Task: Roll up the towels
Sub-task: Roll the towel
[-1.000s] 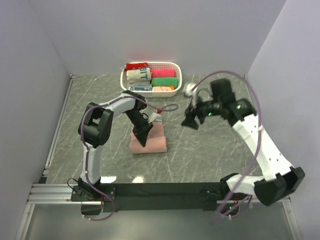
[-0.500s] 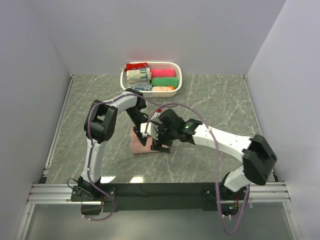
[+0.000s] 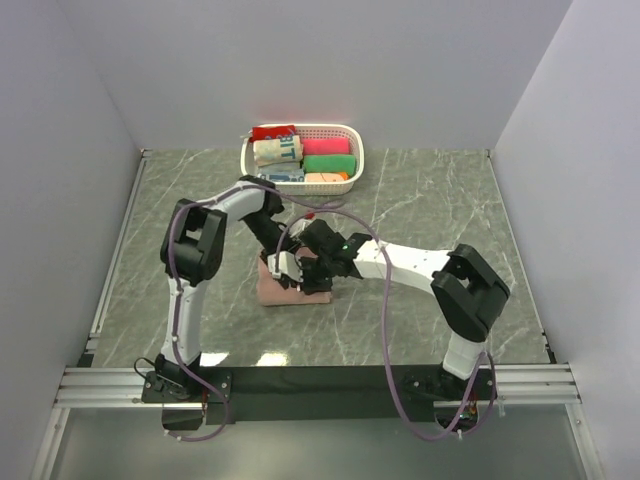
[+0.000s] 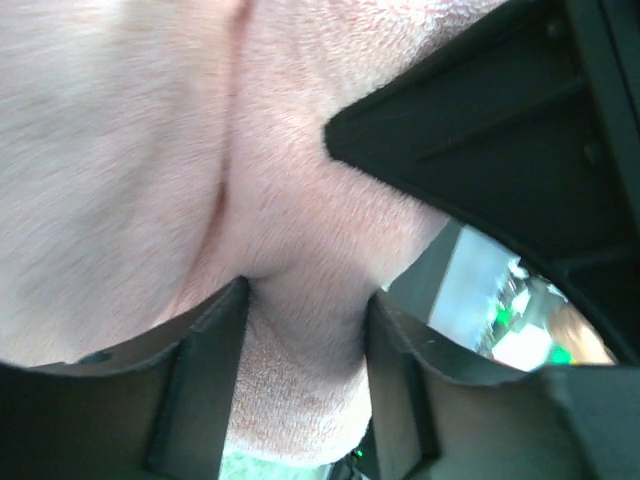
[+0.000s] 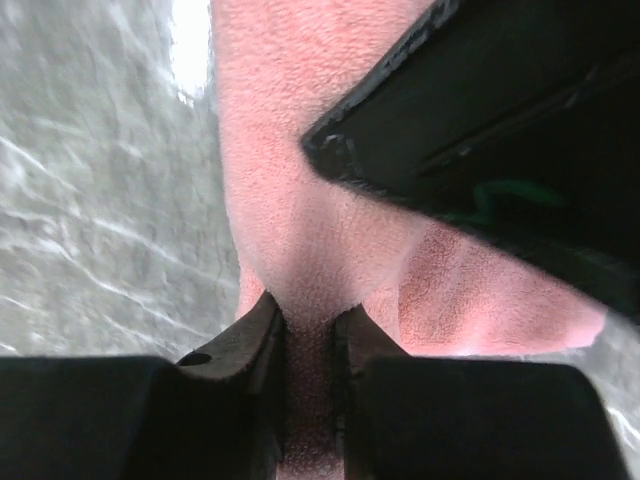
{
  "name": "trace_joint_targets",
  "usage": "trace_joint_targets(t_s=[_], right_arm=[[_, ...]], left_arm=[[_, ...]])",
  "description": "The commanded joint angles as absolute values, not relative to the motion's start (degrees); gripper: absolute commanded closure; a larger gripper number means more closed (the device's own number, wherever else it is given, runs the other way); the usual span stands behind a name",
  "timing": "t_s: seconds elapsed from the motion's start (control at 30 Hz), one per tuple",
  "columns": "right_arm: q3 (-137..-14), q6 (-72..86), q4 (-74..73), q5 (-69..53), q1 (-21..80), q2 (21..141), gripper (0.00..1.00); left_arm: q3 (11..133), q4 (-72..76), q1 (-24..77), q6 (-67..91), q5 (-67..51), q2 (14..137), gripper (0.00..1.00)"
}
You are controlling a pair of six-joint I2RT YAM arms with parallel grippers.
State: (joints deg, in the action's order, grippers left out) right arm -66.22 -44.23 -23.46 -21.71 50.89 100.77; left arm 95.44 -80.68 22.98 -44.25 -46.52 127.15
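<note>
The salmon-pink towel (image 3: 272,291) lies as a thick folded bundle on the grey marble table, in front of the basket. Both grippers are down on it, side by side. My left gripper (image 3: 284,268) has its jaws partly apart, and a thick fold of towel (image 4: 150,150) fills the gap and touches both fingers (image 4: 205,380). My right gripper (image 3: 316,276) is shut tight on a narrow pinch of towel (image 5: 290,150) at the bundle's right side. In each wrist view the other gripper shows as a black shape at the upper right.
A white plastic basket (image 3: 359,166) stands at the back against the wall, holding a cream lettered cloth (image 3: 277,152) and red, magenta (image 3: 327,146) and green rolls. Grey walls close in the left, back and right. A black rail runs along the near edge.
My right arm swung in from the right side of the table to the towel and shut on it. My left gripper stayed on the towel and its jaws widened.
</note>
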Motion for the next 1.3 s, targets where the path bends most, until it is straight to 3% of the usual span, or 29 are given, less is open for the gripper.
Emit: trace_joint_targets(t_s=[0.0,0.27,0.43,0.63,0.93,1.27], right_arm=[[-69.3,-41.8,-34.6,-31.1,51.8,104.6,1.0],[-75.5,-32.8,-47.7,-40.7,49.4,111.9,1.0],[-87.3,-30.7,-61.3,-45.2,47.6,124.3,1.0],[-98.5,-27.2,-69.3,-50.2,43.7,138.1,1.0],[-110.0,-22.9,-73.9,-48.2,42.8,149.2,1.0],[-108.7,-19.2,-68.2,-43.6,42.3,150.9,1.0]], left_arm=[[92.7,-67.0,16.8,-43.5,-45.9,120.4,0.45],[91.1,-60.6,3.6,-37.5,-51.3,108.1,0.42],[80.6,-63.0,0.2,-41.6,-53.1,98.9,0.39],[62.9,-57.4,2.0,-47.1,-49.4,77.2,0.34],[39.7,-43.7,23.1,-48.3,-29.3,51.8,0.26],[36.0,-29.6,41.7,-45.5,-17.9,55.9,0.21]])
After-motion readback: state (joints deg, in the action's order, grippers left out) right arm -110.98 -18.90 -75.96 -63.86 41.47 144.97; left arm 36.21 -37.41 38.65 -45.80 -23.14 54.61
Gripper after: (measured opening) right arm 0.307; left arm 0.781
